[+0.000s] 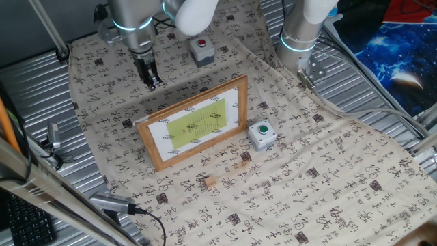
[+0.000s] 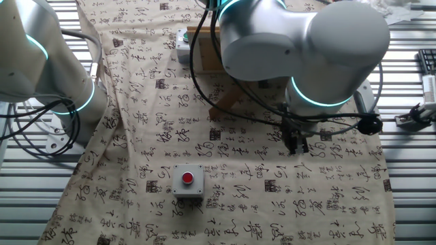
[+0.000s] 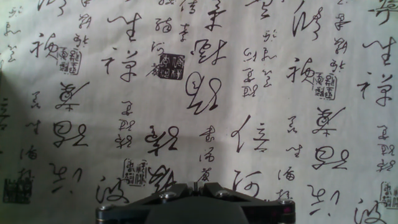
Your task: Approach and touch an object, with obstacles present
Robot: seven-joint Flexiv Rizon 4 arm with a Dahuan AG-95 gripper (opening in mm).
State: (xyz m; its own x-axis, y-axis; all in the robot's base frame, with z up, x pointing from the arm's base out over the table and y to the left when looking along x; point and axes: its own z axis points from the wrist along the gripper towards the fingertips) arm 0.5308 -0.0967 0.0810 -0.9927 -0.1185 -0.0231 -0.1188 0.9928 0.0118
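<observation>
The tiny light-tan wooden cube [image 1: 209,182] lies on the patterned cloth in front of the picture frame [image 1: 198,121], a light-wood frame with a white mat and a yellow-green sheet that stands tilted in the middle. My gripper [image 1: 151,82] hangs well above the cloth behind the frame's far left end, on the opposite side from the cube. Its jaws are together and hold nothing. In the other fixed view the gripper [image 2: 298,145] points down at the cloth, and the cube is hidden. The hand view shows only cloth and the shut jaw tips [image 3: 196,185].
A grey box with a red button [image 1: 201,49] sits behind the frame, also in the other fixed view [image 2: 187,180]. A grey box with a green button [image 1: 261,134] stands at the frame's right end. A second small tan piece [image 1: 240,164] lies near it. A second arm base [image 1: 298,41] stands at the back right.
</observation>
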